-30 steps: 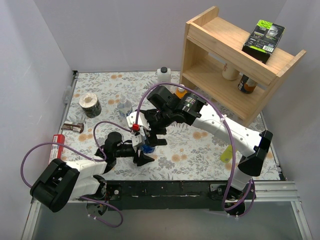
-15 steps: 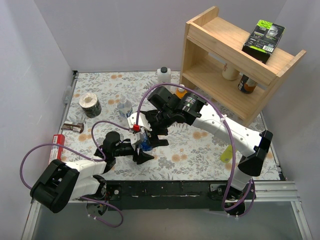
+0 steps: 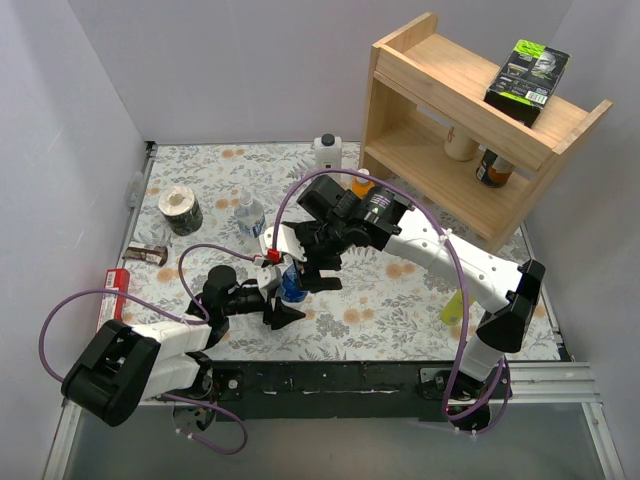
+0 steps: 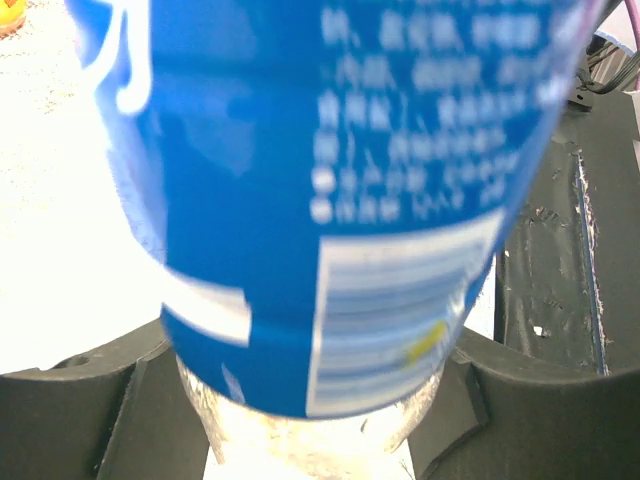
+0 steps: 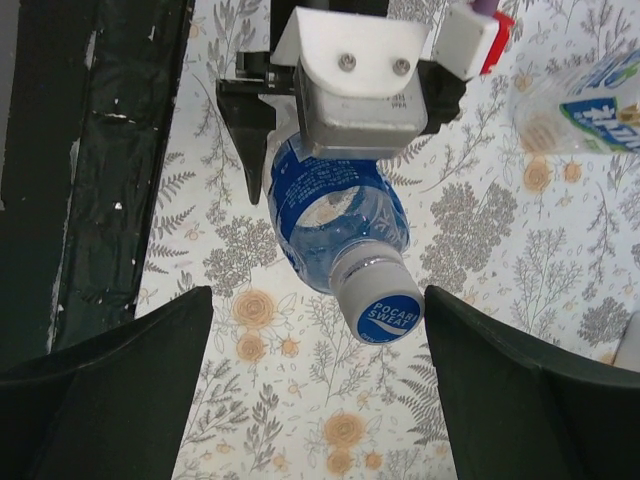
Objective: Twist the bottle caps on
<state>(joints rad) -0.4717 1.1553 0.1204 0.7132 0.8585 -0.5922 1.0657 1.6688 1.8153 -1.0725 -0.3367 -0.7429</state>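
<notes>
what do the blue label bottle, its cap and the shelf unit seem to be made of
Bottle: thin clear plastic, glossy, see-through at shoulder and base, wrapped in a printed blue film label.
Cap: opaque whitish plastic, smooth, with blue printed lettering.
Shelf: pale bare-looking wood, perhaps pine or plywood, judging by tan boards with plain cut edges.

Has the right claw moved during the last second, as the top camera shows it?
Yes, slightly: the right claw has drifted to the right, staying over the blue-label bottle.
</notes>
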